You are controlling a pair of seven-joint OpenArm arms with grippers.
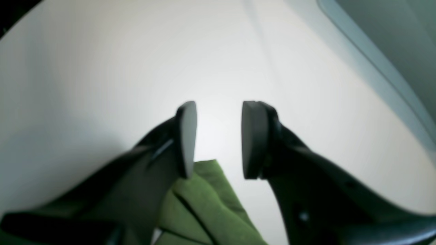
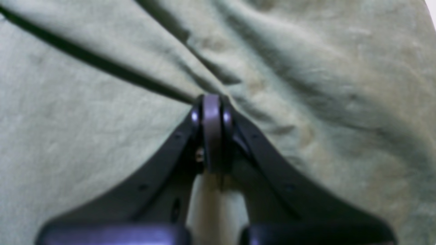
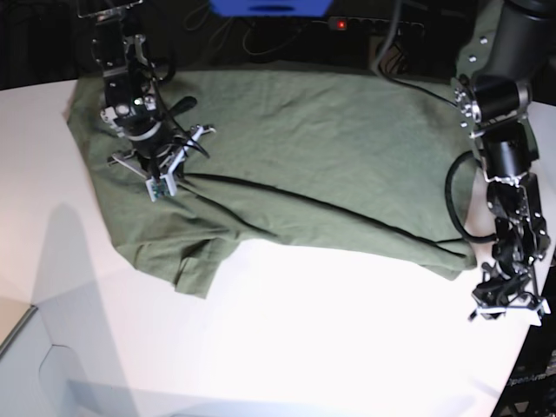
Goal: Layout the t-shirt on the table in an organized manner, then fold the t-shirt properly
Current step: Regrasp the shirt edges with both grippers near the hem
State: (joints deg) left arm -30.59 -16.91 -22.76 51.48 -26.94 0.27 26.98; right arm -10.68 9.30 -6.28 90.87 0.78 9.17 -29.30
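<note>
Evidently the limp, light t-shirt (image 3: 295,165) is being pinched at a fold by the closed right end effector (image 2: 212,102), while the left end effector (image 1: 218,139) is being held agape, empty, beside a corner worth gripping.

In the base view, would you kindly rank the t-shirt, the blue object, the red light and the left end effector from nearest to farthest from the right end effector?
From the right end effector:
1. t-shirt, pinched at its tips.
2. blue object, top centre.
3. red light, just right of that.
4. left end effector, far right.
</note>
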